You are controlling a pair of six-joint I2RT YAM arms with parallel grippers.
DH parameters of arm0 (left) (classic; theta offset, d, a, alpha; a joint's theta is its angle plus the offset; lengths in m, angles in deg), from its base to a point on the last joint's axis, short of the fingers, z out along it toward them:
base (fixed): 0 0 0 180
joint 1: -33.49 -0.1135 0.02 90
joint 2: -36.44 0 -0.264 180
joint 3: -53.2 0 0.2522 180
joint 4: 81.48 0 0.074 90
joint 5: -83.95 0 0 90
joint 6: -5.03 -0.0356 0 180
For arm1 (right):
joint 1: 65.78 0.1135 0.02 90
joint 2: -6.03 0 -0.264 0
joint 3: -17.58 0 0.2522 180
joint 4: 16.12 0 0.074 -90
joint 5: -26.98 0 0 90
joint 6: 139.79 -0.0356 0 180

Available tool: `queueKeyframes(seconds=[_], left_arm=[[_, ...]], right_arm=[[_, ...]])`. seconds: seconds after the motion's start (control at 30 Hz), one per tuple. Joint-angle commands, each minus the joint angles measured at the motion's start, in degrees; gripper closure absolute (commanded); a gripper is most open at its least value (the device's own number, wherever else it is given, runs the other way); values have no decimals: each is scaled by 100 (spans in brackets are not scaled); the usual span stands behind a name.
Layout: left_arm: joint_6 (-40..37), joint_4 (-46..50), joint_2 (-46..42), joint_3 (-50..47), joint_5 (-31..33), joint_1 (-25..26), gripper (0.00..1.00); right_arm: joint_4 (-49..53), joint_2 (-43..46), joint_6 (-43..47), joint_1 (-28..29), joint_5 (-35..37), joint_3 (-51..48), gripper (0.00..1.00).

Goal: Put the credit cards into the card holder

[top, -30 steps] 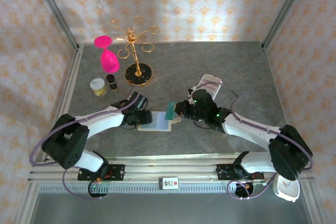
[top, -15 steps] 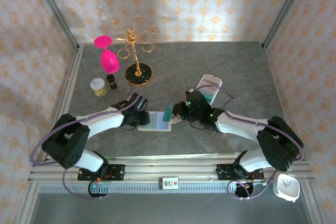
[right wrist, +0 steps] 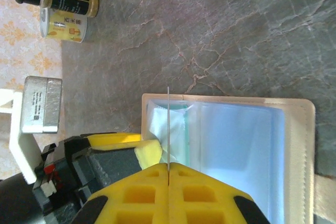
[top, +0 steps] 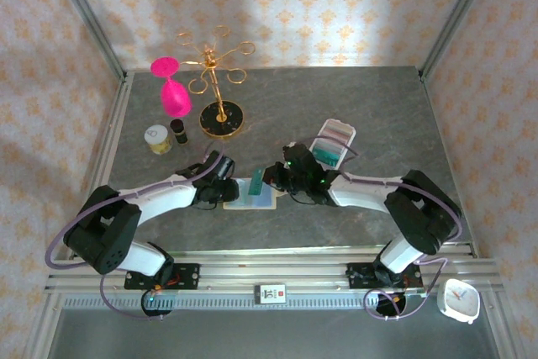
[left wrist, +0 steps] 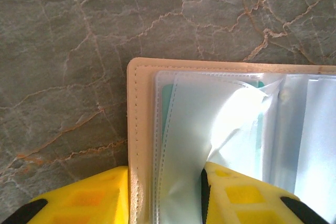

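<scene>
The right tool (right wrist: 168,167) is clamped shut on a card (right wrist: 168,124). The right wrist view catches the card edge-on, as a thin line running from the fingertips toward 12 o'clock. That line crosses the 9 o'clock end of the holder (right wrist: 300,145), which lies open and flat on the surface (right wrist: 236,30). In the top view the holder's long axis runs 3 to 9. The card is tilted over the clear sleeve (right wrist: 231,145), its long side in line with the sleeve's. The coming move likely calls for tipping the card down toward the sleeve's mouth before sliding it in; where that mouth lies cannot be told.

The left tool (left wrist: 164,198) sits at the holder's 9 o'clock edge, jaws part-way apart astride the cream rim and a lifted sleeve leaf. Whether they pinch it cannot be told.

More cards (top: 329,147) wait in a tray (top: 346,130) at 2 o'clock from the holder.
</scene>
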State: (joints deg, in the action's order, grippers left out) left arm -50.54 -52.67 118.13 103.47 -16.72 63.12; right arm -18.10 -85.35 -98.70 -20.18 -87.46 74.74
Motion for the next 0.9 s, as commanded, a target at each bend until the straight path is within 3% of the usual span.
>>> queueKeyframes(seconds=[0.0, 0.37, 0.87], left_arm=[[2, 209, -39, -171, -121, 26, 65], [6, 174, -24, -197, -190, 31, 65], [177, -46, -39, -319, -397, 17, 61]], right_arm=[[-280, -249, 32, 34, -122, 208, 100], [-353, -856, 277, 36, -312, 466, 100], [8, -935, 434, 142, -653, 154, 100]])
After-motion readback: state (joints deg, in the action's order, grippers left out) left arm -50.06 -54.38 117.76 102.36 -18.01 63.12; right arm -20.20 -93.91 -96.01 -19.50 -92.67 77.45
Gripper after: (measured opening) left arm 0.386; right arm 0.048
